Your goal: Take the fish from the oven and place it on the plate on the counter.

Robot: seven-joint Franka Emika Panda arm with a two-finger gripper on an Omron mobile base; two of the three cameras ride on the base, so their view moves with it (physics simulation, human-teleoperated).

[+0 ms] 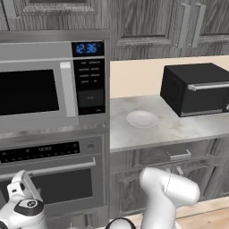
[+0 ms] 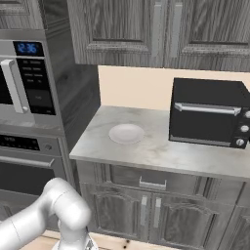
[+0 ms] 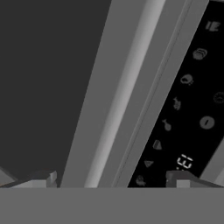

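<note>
A: Where are we standing with this one?

B: We are facing the oven (image 1: 49,179), and its door is shut, so we are at the opening step. Nothing else can begin until that door comes down.

A: And the gripper (image 3: 109,181)?

B: In the hand view we are looking along it at the oven's bar handle (image 3: 118,92), which is running slantwise between the dark glass and the black control strip (image 3: 183,100). The two tips are standing wide apart, one on each side of the bar, and they are holding nothing. In the left base view the hand is sitting low at the bottom left, in front of the oven door.

A: Are we seeing the fish?

B: No, we are not; we are judging that it is lying behind the closed door, on a rack.

A: And the plate (image 1: 142,119)?

B: It is sitting bare on the counter (image 1: 188,127), to the right of the oven column and left of the black toaster oven (image 1: 197,88), with the microwave (image 1: 44,85) above the oven.

A: So what is the next move asking of us?

B: We are thinking it needs the tips eased forward until the bar is lying between them, then closed on it, then a pull out and downward along the door's swing.
</note>
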